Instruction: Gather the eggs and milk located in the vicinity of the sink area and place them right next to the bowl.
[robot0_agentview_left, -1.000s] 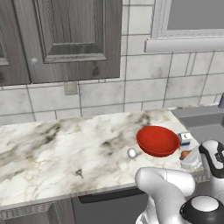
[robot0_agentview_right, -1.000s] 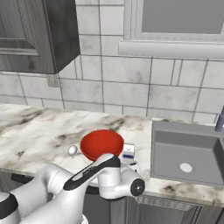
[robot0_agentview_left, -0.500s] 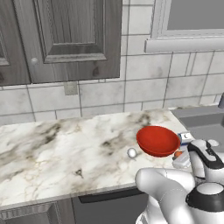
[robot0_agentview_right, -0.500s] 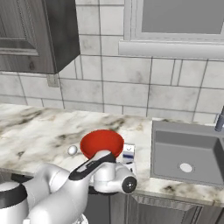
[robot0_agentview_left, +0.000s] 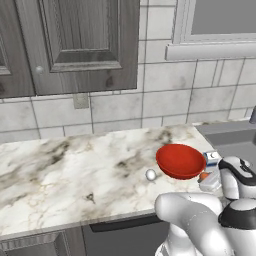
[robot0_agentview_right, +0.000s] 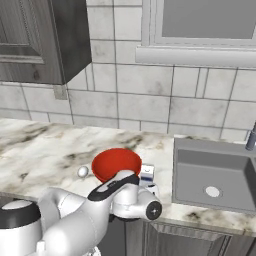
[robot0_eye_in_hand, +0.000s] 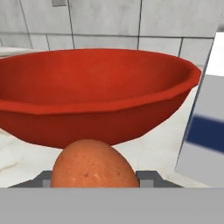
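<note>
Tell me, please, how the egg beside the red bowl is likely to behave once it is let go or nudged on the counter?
The egg is smooth and rounded with no flat base, so it would probably roll on the flat marble counter. The bowl right behind it might stop a roll that way. It is small, so probably light, and likely fragile if squeezed hard.

Glossy red bowl (robot0_eye_in_hand: 96, 94); speckled matt egg (robot0_eye_in_hand: 92, 167); seemingly marble counter (robot0_agentview_left: 75, 170).

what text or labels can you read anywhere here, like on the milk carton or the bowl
None can be read.
Milk carton: a blue band and small dark marks on its white face, too small and blurred to read.
Red bowl: plain, no print.
Egg: speckles only, no lettering.
Cabinets, tiles and sink: no signs or numbers.
</note>
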